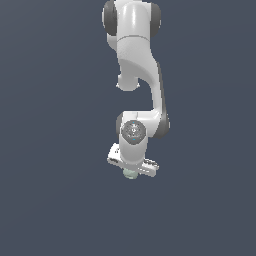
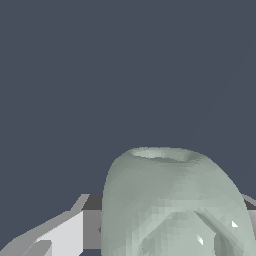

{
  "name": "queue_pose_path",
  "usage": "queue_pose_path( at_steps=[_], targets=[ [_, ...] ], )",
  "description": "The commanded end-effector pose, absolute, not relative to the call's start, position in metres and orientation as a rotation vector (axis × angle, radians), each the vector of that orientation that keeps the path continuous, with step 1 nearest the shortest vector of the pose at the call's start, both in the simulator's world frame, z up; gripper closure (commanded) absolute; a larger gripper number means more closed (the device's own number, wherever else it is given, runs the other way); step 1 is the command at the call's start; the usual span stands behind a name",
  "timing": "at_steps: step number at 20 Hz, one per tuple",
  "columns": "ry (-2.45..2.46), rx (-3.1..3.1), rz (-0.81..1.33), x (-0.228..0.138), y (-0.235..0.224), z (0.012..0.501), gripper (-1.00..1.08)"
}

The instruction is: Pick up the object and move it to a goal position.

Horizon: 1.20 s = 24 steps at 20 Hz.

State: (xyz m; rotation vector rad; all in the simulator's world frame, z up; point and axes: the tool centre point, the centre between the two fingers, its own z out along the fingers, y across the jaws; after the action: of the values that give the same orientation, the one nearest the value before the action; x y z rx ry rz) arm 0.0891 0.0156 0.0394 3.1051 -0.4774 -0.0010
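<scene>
**Desk:** What do you have on your 2 feeds?

**Operator:** From the exterior view I see 1 white arm (image 1: 136,75) hanging down over a plain dark slate-blue ground; I am looking at it from above, so the wrist joint faces me and the white gripper (image 1: 131,169) sits just under it, its body lying slantwise across the wrist.

**Desk:** And the object?

**Operator:** The object (image 1: 130,173) peeps out at the lower edge of the gripper body, touching it; only a small pale sage-green bit shows there, narrower than the gripper; the rest is hidden behind the gripper body.

**Desk:** Does the wrist view help?

**Operator:** Yes; there the object (image 2: 172,205) fills much of the picture, a rounded lumpy pale green form with a ring-shaped rim on the face turned towards the camera; a grey-white finger (image 2: 60,237) lies right beside it, and a sliver of another shows at its other flank.

**Desk:** So it is gripped?

**Operator:** I read the jaws as closed on the object, 1 finger at each flank.
</scene>
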Motion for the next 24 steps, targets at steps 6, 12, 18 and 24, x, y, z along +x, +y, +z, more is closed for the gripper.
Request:
queue_pose_path(
  at_steps=[6,12,18,24],
  targets=[
    [-0.478,3.105,0.0,0.089,0.015,0.04,1.08],
    [-0.478,3.103,0.007,0.091,0.016,0.044,1.08],
    [-0.482,3.089,0.071,0.101,0.022,0.076,1.08],
    [-0.488,3.055,0.203,0.118,0.036,0.147,1.08]
  ],
)
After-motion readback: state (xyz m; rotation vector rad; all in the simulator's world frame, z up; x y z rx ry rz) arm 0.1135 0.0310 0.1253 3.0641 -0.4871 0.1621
